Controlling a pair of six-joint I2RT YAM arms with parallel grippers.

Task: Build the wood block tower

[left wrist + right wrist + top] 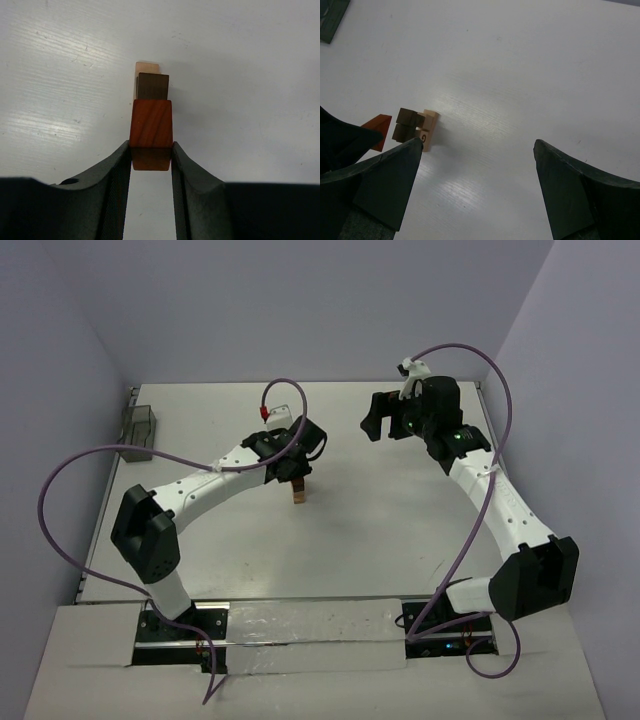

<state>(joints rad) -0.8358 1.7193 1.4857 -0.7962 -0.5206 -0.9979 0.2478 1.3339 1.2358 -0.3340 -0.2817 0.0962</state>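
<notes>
Left wrist view: the left gripper (151,155) clamps a reddish-brown block (151,122). The wood block tower (152,86), dark over tan, stands just beyond at 12 o'clock on the table (250,75). The right gripper (477,145) hangs spread wide, with the tower at about its 9 o'clock.

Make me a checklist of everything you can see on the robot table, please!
Surface: pale table, slightly shiny.
Job's things: wood block tower, a short stack of tan and dark blocks; a reddish-brown block is held at it, cannot tell if it is touching.
Clutter: see-through box at the far left edge.
Grippers: left gripper shut on the reddish-brown block; right gripper open, empty, away from the tower.
Cables: purple cables loop off both arms, clear of the blocks.
Surroundings: plain walls; nothing else seen.
</notes>
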